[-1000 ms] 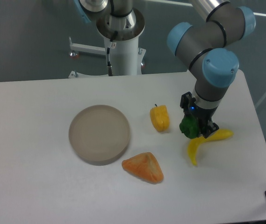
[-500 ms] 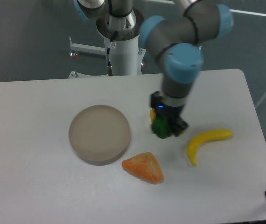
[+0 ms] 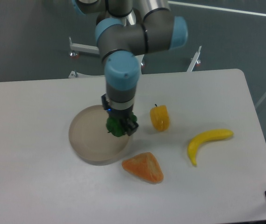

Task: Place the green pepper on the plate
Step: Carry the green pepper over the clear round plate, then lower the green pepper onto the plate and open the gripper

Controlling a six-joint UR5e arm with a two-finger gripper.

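My gripper is shut on the green pepper, a small dark-green lump held between the black fingers. It hangs over the right part of the plate, a round grey-beige dish on the white table. The pepper is well clear of the plate's surface. The arm's grey wrist with a blue cap rises straight above the gripper.
A yellow pepper with a dark stem stands just right of the gripper. An orange wedge-shaped item lies in front of the plate's right edge. A yellow banana lies further right. The robot's base column stands behind the table.
The gripper has carried the green pepper leftward from beside the banana, past the yellow pepper, to over the plate's right part. The other items have not moved.
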